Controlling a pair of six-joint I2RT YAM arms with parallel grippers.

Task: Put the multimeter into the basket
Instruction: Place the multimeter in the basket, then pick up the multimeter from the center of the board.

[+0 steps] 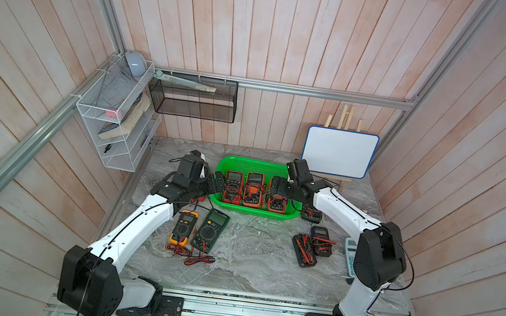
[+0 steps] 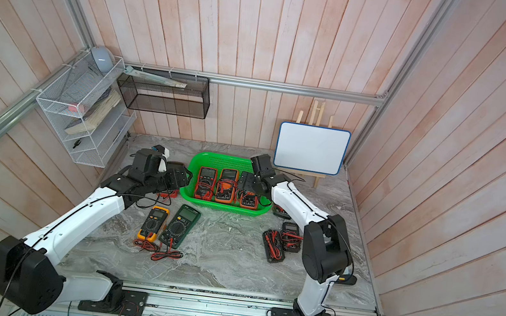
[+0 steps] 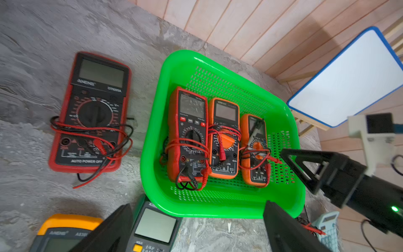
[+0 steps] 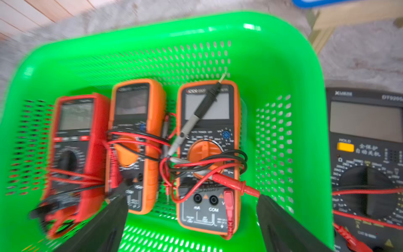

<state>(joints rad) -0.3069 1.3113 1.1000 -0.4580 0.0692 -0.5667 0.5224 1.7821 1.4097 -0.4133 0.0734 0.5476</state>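
The green basket (image 1: 254, 164) (image 2: 226, 159) stands at the back middle of the table. Three multimeters lie face up in it: a red one (image 1: 232, 187), an orange one (image 1: 253, 188) and a second orange one (image 4: 207, 152) wound with its leads. My right gripper (image 1: 278, 187) (image 4: 192, 199) hovers open just over that last multimeter, touching nothing. My left gripper (image 1: 216, 184) (image 3: 198, 205) hangs open and empty at the basket's left rim (image 3: 152, 131). On the table lie a yellow multimeter (image 1: 183, 227), a green one (image 1: 210, 230) and a red one (image 3: 91, 113).
Several black multimeters (image 1: 320, 240) with red leads lie right of the basket, one (image 4: 366, 152) close beside its wall. A calculator (image 1: 349, 256) sits behind my right arm. A whiteboard on an easel (image 1: 339, 152) stands at the back right. A white wire rack (image 1: 112, 119) and a black mesh basket (image 1: 193, 96) hang on the walls.
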